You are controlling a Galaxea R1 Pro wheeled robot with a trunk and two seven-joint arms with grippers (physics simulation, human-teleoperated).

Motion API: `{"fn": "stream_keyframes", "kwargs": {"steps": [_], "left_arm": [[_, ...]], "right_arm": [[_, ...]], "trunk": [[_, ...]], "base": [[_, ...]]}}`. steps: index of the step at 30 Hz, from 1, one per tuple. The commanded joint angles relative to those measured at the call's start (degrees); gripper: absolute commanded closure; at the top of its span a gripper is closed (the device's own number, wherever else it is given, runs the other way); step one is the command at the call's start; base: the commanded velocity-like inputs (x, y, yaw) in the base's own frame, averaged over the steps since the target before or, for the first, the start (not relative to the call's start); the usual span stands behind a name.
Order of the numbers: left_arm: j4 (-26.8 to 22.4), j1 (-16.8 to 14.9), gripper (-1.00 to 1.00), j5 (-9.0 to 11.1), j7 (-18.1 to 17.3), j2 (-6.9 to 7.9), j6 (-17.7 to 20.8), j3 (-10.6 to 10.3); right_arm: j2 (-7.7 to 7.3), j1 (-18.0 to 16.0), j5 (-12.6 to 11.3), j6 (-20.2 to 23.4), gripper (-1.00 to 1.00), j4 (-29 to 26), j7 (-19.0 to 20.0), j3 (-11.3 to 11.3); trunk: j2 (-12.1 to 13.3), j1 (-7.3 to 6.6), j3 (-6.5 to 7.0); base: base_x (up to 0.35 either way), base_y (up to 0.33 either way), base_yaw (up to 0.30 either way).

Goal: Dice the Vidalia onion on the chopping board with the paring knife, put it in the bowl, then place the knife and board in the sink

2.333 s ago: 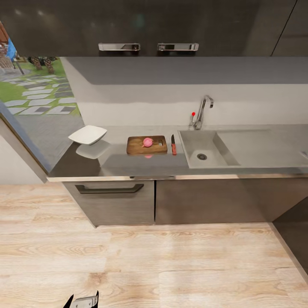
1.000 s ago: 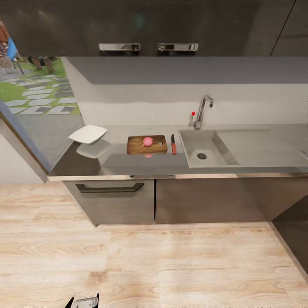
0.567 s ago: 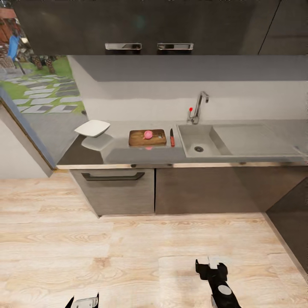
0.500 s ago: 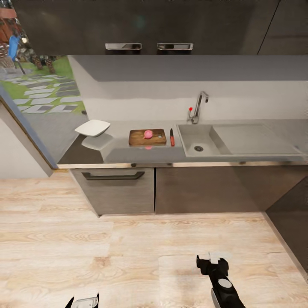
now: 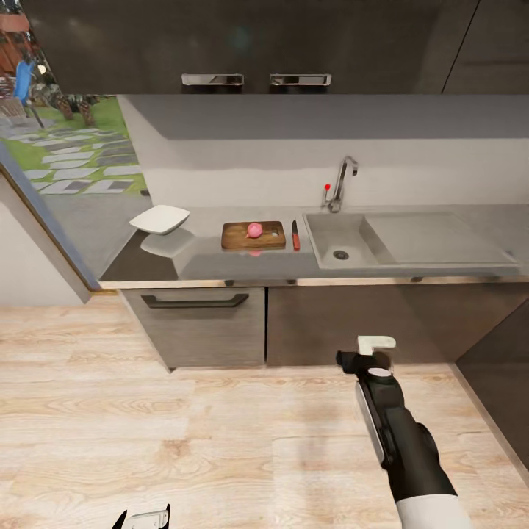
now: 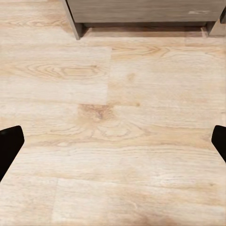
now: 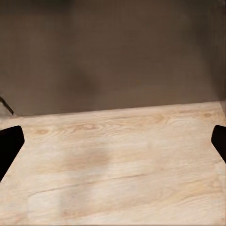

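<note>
A small pink Vidalia onion rests on the brown chopping board on the grey countertop. The red-handled paring knife lies between the board and the steel sink. Left of the board stands the white bowl. My right gripper hovers open over the floor in front of the lower cabinets, well below the counter; its dark fingertips stand wide apart. My left gripper is low near the floor, open, holding nothing, with its fingertips far apart.
A chrome faucet with a red knob stands behind the sink, and a drainboard lies to its right. A drawer with a dark handle and cabinet doors sit below. Wood floor stretches between me and the counter.
The head view has pulled back and tilted, so the counter looks farther away. My right arm has risen into view and reached forward toward the cabinets. The left gripper has stayed put.
</note>
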Motion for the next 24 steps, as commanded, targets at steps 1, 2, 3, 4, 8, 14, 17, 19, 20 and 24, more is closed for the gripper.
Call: {"fn": "stream_keyframes", "kwargs": {"steps": [1, 2, 3, 4, 8, 14, 17, 19, 20, 24], "left_arm": [[0.22, -0.1, -1.0, 0.07, -0.04, 0.01, -0.32, 0.11], [0.22, -0.1, -1.0, 0.07, -0.04, 0.01, -0.2, 0.11], [0.22, -0.1, -1.0, 0.07, -0.04, 0.01, -0.01, 0.11], [0.22, -0.1, -1.0, 0.07, -0.04, 0.01, 0.08, 0.11], [0.19, -0.1, -1.0, 0.07, -0.04, 0.01, 0.75, 0.11], [0.17, -0.1, -1.0, 0.07, -0.11, 0.01, 1.51, 0.11], [0.16, -0.1, -1.0, 0.07, -0.12, 0.01, 1.61, 0.11], [0.18, -0.1, -1.0, 0.07, -0.12, 0.01, 1.65, 0.11], [0.19, -0.1, -1.0, 0.07, -0.12, 0.01, 1.66, 0.11], [0.21, -0.1, -1.0, 0.07, -0.13, 0.01, 1.68, 0.11]], "right_arm": [[0.84, -2.51, 0.53, 2.13, -1.0, -0.2, 0.11, 0.04], [1.29, -3.65, 0.54, 2.96, -1.0, -0.26, 0.07, 0.09], [2.15, -5.89, 0.56, 4.58, -1.0, -0.33, 0.0, 0.15], [2.56, -7.01, 0.56, 5.38, -1.0, -0.36, -0.06, 0.18], [4.31, -13.98, 0.53, 9.89, -1.0, -0.32, -0.85, 0.26], [4.97, -25.28, 0.42, 16.23, -1.0, 0.73, -1.36, 0.24], [4.97, -28.47, 0.37, 17.37, -1.0, 1.45, -1.41, 0.22], [4.97, -29.64, 0.34, 17.75, -1.0, 1.73, -1.42, 0.21], [4.97, -29.89, 0.34, 17.83, -1.0, 1.8, -1.43, 0.21], [4.97, -30.64, 0.32, 18.07, -1.0, 2.56, -1.44, 0.21]], "trunk": [[-0.08, 0.02, -0.09], [-0.08, 0.02, -0.09], [-0.08, 0.02, -0.09], [-0.08, 0.02, -0.09], [-0.08, 0.02, -0.09], [-0.08, 0.02, -0.09], [-0.08, 0.02, -0.09], [-0.08, 0.02, -0.09], [-0.08, 0.02, -0.09], [-0.08, 0.02, -0.09]], "base": [[0.0, 0.0, 0.0], [0.0, 0.0, 0.0], [0.0, 0.0, 0.0], [0.0, 0.0, 0.0], [0.0, 0.0, 0.0], [0.025, 0.0, 0.0], [0.155, 0.0, 0.0], [0.24, 0.0, 0.0], [0.268, 0.0, 0.0], [0.295, 0.0, 0.0]]}}
